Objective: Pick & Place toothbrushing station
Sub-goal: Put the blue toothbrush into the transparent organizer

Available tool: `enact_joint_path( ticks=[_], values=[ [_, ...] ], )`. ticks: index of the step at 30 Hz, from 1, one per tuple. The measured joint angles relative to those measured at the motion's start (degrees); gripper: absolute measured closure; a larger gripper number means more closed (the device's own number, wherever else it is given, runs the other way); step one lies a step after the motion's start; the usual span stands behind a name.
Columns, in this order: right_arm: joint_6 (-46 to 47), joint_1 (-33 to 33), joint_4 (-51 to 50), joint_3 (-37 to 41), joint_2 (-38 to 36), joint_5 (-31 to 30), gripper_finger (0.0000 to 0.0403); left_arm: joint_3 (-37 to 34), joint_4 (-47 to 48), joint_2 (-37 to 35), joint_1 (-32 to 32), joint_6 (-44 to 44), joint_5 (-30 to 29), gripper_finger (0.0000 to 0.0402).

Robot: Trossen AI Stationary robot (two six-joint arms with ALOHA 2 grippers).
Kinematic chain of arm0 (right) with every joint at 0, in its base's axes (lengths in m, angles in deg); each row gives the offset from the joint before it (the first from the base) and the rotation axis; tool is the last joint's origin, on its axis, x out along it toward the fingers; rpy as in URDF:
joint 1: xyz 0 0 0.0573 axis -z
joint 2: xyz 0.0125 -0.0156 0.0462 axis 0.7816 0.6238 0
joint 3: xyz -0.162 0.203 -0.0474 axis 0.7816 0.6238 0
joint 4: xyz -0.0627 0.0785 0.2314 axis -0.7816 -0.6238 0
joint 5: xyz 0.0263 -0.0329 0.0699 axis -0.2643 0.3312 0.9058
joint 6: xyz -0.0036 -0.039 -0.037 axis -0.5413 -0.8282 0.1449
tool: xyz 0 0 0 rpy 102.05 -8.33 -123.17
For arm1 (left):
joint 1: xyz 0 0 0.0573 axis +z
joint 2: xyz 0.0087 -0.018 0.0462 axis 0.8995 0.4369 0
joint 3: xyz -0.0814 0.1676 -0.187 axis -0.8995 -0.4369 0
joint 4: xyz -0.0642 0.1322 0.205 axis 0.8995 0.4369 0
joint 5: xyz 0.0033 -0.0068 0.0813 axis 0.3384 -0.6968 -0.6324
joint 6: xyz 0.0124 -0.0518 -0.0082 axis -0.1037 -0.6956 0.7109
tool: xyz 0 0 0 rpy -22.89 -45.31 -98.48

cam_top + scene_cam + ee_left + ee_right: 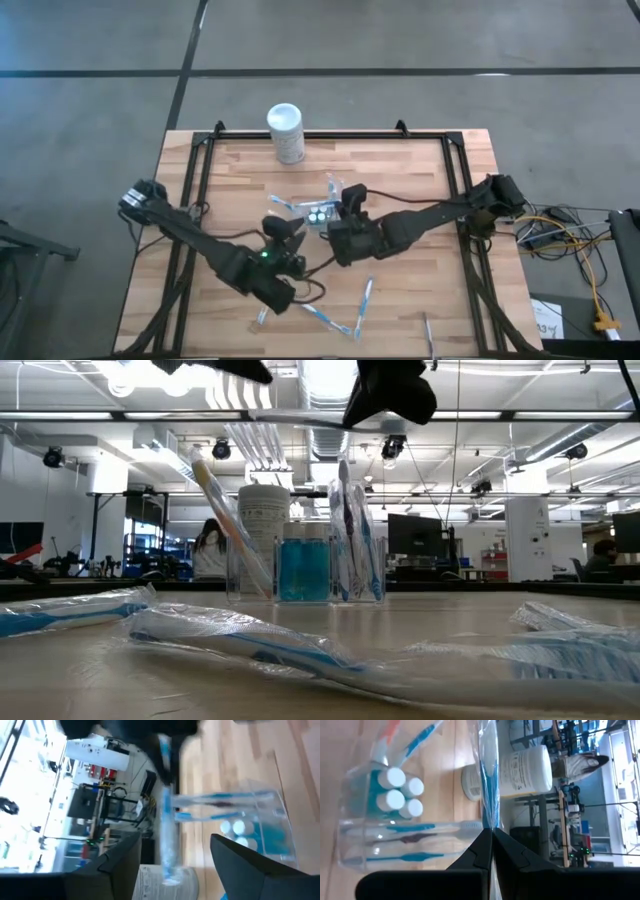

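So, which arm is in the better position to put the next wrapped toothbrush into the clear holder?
The right, probably. The right gripper is shut on a wrapped toothbrush, just above the toothbrushing station. The left gripper is open and holds nothing, though it too is near the holder.

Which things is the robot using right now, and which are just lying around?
Using:
clear holder
wrapped toothbrush pinched in the right claw
left claw, open beside the holder

Lying around:
white canister
loose wrapped toothbrushes on the table
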Motion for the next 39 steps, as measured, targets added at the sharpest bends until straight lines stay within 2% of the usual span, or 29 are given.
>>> enact_joint_path(
  ticks=[4,8,15,20,24,28,33,35,39],
  values=[
    [2.2,-0.8,-1.1,0.0,-0.6,0.1,0.0395,0.9,3.0,2.1,0.8,-1.1,-0.9,0.0158],
    [1.4,-2.0,-1.7,0.3,-1.4,0.1,0.0395,-0.4,3.2,-0.3,1.5,-4.8,1.0,0.0158],
    [-1.3,-2.5,-1.8,3.3,-3.0,0.1,0.0395,-5.4,0.7,-13.4,0.6,-12.3,16.5,0.0158],
    [-8.4,-3.5,0.9,6.6,-3.1,-2.9,0.0395,-12.1,-11.6,-23.6,1.6,-14.5,28.9,0.0158],
    [-18.1,-5.2,9.1,9.2,-3.1,-4.9,0.0395,-17.7,-20.3,-28.4,6.0,-19.3,37.9,0.0158],
    [-30.4,-8.1,20.7,10.7,-3.1,-7.0,0.0395,-20.3,-21.0,-29.5,12.0,-21.7,44.8,0.0158],
    [-45.8,-10.9,33.9,13.2,-3.1,-7.6,0.0395,-21.0,-23.3,-28.3,18.0,-22.3,58.0,0.0158],
    [-48.4,-11.1,35.3,13.4,-3.0,-8.2,0.0395,-20.8,-24.2,-27.6,19.2,-22.3,63.1,0.0158],
    [-49.0,-11.1,35.3,13.5,-2.4,-9.4,0.0395,-19.9,-24.1,-25.4,20.5,-22.2,66.6,0.0158]
  ],
)
